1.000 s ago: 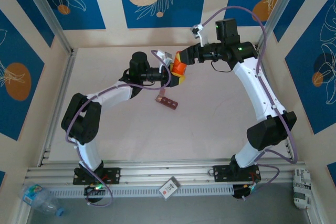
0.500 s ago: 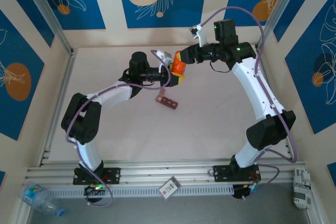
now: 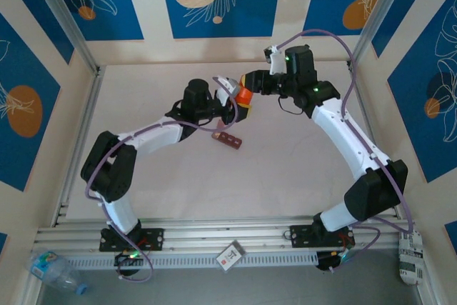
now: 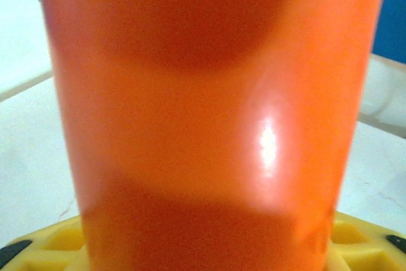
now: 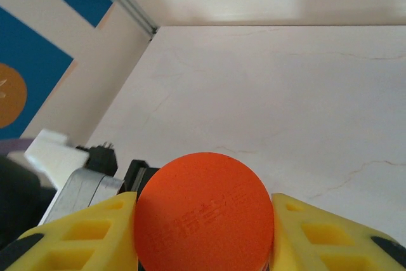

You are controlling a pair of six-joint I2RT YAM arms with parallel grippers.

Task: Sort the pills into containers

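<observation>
orange bottle [image 3: 243, 95] held btwn both arms: left end effector [image 3: 238, 103] pinching its body, right end effector [image 3: 246, 85] w/ yellow fingers [image 5: 95, 233] pressed on its round end. reddish-brown containers [image 3: 228, 138], 4-compartment strip, lie on the surface [image 3: 300, 162] nearer the bases, untouched.

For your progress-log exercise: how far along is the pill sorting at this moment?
Done: nothing visibly sorted; the compartment strip lies apart on the table, contents too small to tell. In hand: the left gripper holds the orange bottle, the right gripper clamps its cap. Remaining: uncapping, then sorting pills into the strip.
</observation>
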